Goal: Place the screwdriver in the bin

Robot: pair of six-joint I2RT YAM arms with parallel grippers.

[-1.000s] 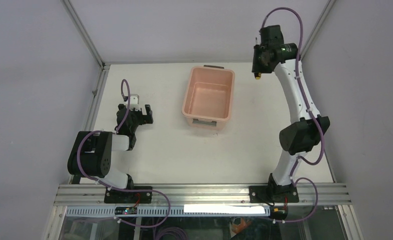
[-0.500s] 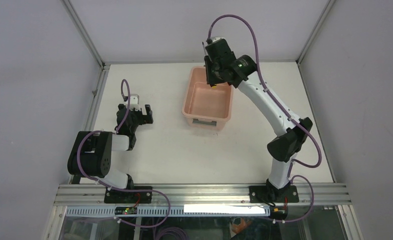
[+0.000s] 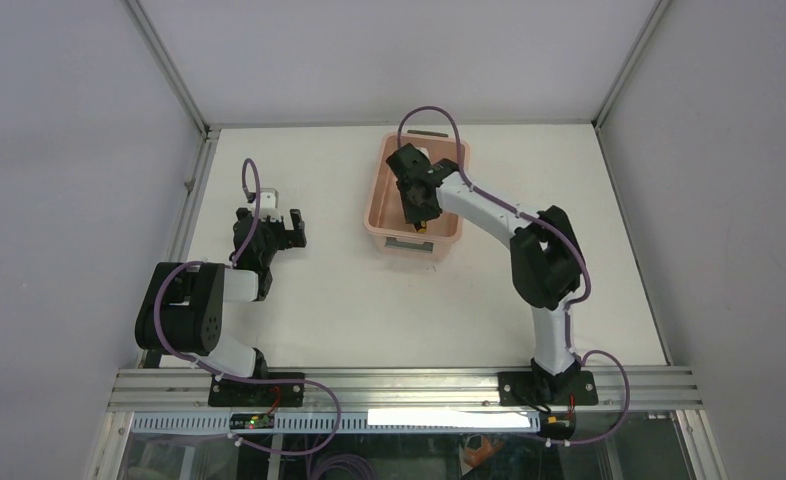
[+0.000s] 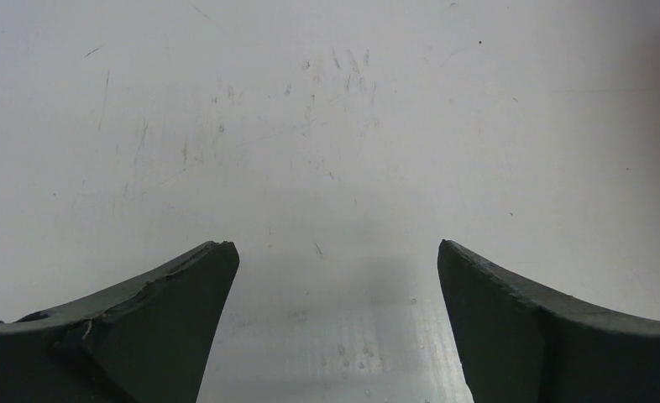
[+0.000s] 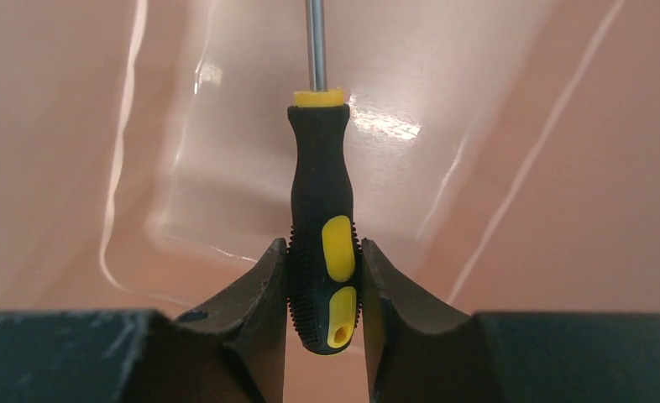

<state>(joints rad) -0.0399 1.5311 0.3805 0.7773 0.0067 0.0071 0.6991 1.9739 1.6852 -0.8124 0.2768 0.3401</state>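
The pale pink bin (image 3: 379,185) stands at the back middle of the table. My right gripper (image 3: 419,208) is inside it, shut on the screwdriver (image 3: 421,227). In the right wrist view the gripper (image 5: 323,252) pinches the black and yellow handle of the screwdriver (image 5: 320,185) near its butt end. The metal shaft points away toward the pink bin floor (image 5: 562,210); its tip is out of frame. My left gripper (image 3: 281,228) is open and empty over bare table to the left of the bin. It also shows in the left wrist view (image 4: 335,252), with nothing between its fingers.
Grey walls and a metal frame close in the white table (image 3: 369,300) at the back and sides. The bin's dark handle (image 3: 409,243) faces the far side. The left wrist view shows only scuffed white table (image 4: 310,126).
My right arm has swung left from the back right corner, over the bin's far end, and down into the bin with the screwdriver. The left arm has not moved.
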